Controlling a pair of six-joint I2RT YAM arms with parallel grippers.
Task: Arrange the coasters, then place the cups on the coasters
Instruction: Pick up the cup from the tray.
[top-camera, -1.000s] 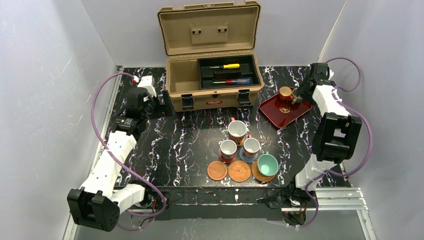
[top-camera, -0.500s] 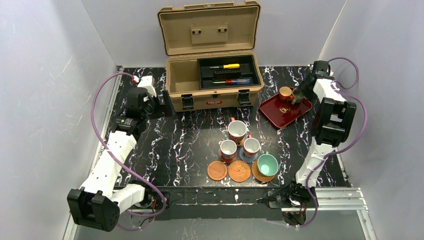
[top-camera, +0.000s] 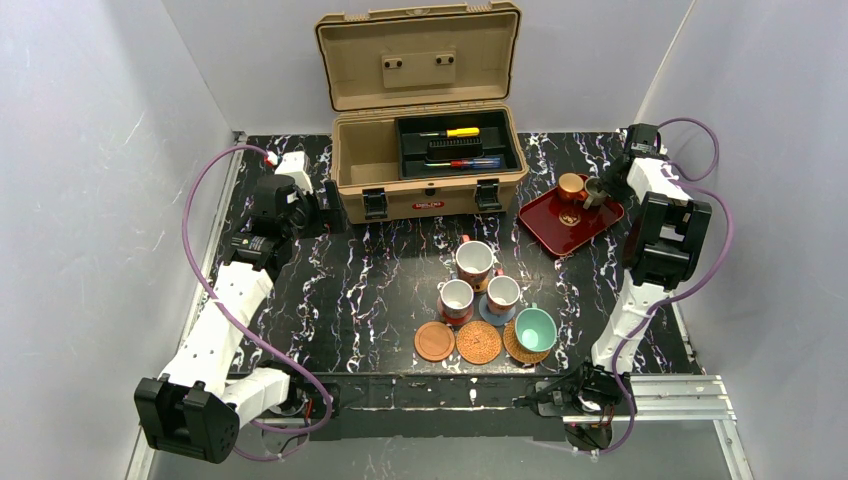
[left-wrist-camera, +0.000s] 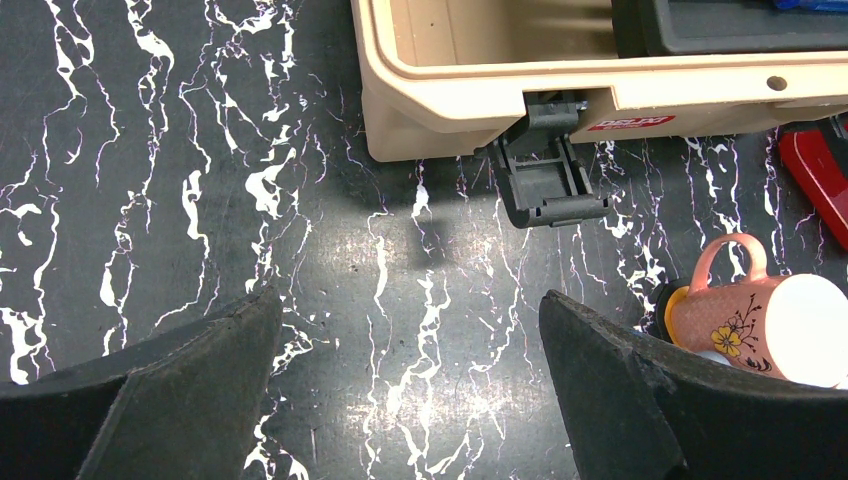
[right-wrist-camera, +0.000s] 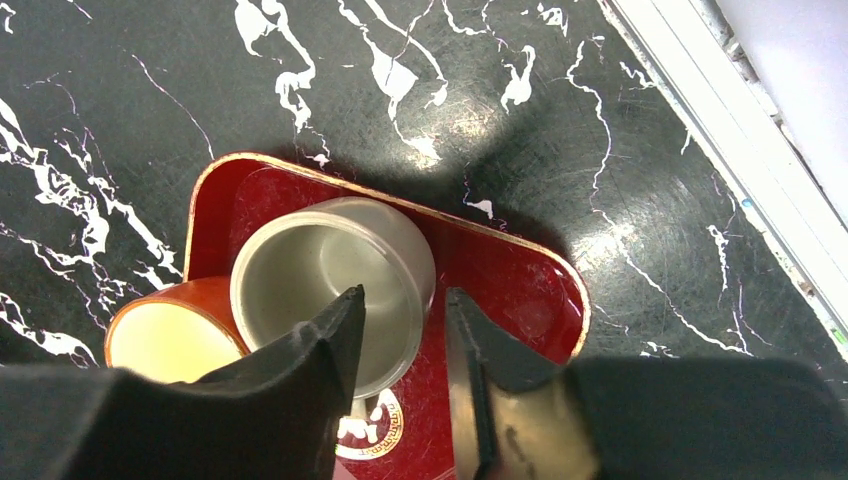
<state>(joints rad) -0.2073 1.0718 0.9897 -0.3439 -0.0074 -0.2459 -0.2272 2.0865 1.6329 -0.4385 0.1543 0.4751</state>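
Item — grey cup (right-wrist-camera: 300, 270), upright on the tray (right-wrist-camera: 510, 290) at the far right of the table (left-wrist-camera: 150, 150), just beside the orange cup (right-wrist-camera: 160, 350)
Right gripper (right-wrist-camera: 403, 305): part-closed, one finger inside the grey cup, the other outside its wall; the gap looks wider than the wall, so nothing is pinched yet
Left gripper (left-wrist-camera: 408, 300): spread wide, empty, above the table by the toolbox (left-wrist-camera: 480, 90)
Hazards — a one-wall pinch may let the grey cup swing or slip on lifting; closing fingers may shove it into the orange cup or skid the tray; a tilted cup may land off the free coasters (top-camera: 434, 341), close together at the front
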